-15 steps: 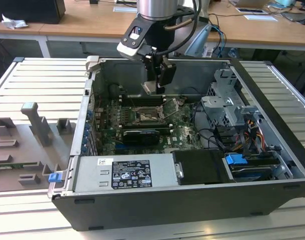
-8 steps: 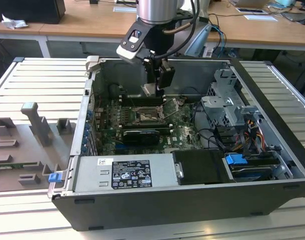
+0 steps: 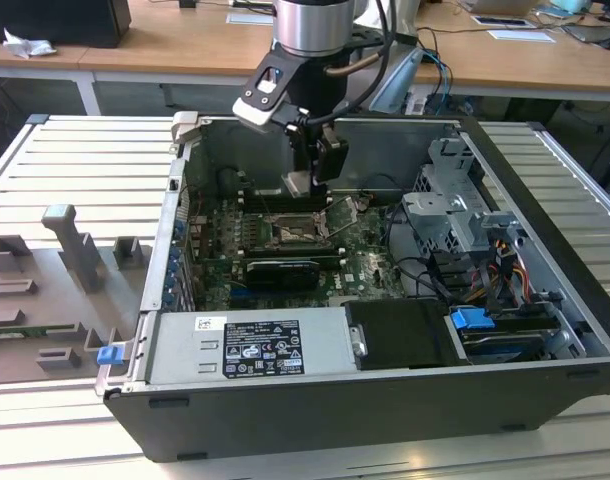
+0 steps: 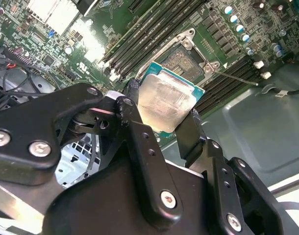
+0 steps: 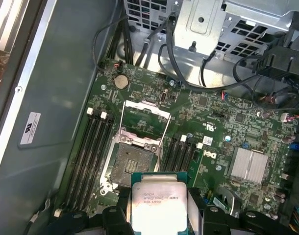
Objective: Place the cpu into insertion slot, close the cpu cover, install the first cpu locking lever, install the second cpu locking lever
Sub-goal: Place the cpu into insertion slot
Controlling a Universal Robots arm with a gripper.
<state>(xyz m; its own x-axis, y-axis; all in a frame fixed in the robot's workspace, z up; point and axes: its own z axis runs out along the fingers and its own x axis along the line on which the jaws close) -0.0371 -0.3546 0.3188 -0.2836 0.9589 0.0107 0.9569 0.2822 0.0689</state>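
In the first wrist view, your hand (image 5: 158,215) is clamped on the cpu (image 5: 159,203) by two opposite edges. It holds the chip above the board, just short of the insertion slot (image 5: 132,164), which lies bare with the cpu cover (image 5: 148,106) swung up. Nothing is seated yet, so placing, cover and both levers all remain. The open computer case (image 3: 285,420) lies on a slatted metal table (image 3: 55,160).

The gripper (image 3: 310,187) hangs inside the open computer case (image 3: 545,330), clasping the pale cpu (image 3: 298,183) just above the insertion slot (image 3: 288,233) on the green motherboard (image 3: 365,262). A grey power supply (image 3: 250,348) lies along the near wall. A metal drive cage (image 3: 455,205) stands toward the exterior view's right.
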